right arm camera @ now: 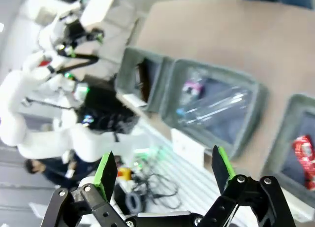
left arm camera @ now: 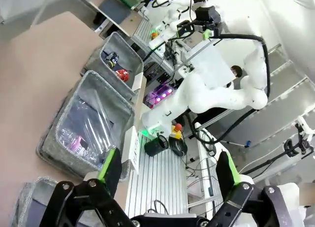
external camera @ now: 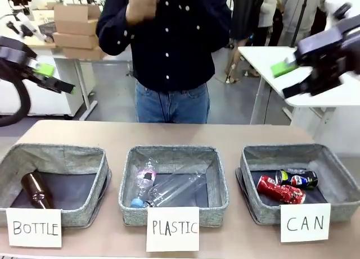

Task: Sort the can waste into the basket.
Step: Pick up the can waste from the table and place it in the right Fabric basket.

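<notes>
Both cans, the red can and the black can, lie in the CAN basket on the right. The left gripper and the right gripper hang up high with fingers apart, holding nothing. The sorting looks done, so nothing is left to pick.

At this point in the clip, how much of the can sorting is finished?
It looks finished. The red can and the black can both lie inside the CAN basket. Nothing is in hand: the left gripper and right gripper hang open above the table. No can lies outside the baskets.
</notes>
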`<action>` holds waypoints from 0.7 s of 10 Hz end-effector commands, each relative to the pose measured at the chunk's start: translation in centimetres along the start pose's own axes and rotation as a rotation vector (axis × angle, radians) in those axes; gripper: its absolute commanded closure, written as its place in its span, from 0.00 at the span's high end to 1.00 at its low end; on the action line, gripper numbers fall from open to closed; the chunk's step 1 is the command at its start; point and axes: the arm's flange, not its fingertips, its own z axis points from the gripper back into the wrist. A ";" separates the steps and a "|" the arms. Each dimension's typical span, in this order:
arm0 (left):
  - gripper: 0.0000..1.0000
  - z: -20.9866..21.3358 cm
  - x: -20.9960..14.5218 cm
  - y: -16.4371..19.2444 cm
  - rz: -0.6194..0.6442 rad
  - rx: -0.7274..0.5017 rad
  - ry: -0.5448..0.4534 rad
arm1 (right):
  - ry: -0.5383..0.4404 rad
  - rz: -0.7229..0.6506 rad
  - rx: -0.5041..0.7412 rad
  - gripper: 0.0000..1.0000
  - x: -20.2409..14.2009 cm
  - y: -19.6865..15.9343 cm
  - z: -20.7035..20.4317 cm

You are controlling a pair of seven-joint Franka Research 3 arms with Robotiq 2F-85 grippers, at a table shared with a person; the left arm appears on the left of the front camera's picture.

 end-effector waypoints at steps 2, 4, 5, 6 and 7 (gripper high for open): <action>1.00 0.1 0.1 -0.6 0.017 0.021 0.022 | 0.042 -0.278 0.216 1.00 2.8 -5.4 0.7; 1.00 0.1 0.1 -0.6 0.017 0.021 0.022 | 0.036 -0.080 0.100 1.00 0.4 -1.0 -1.4; 1.00 0.1 0.1 -0.6 0.017 0.021 0.022 | 0.036 -0.080 0.100 1.00 0.4 -1.0 -1.4; 1.00 0.1 0.1 -0.6 0.017 0.021 0.022 | 0.036 -0.080 0.100 1.00 0.4 -1.0 -1.4; 1.00 0.1 0.1 -0.6 0.017 0.021 0.022 | 0.036 -0.080 0.100 1.00 0.4 -1.0 -1.4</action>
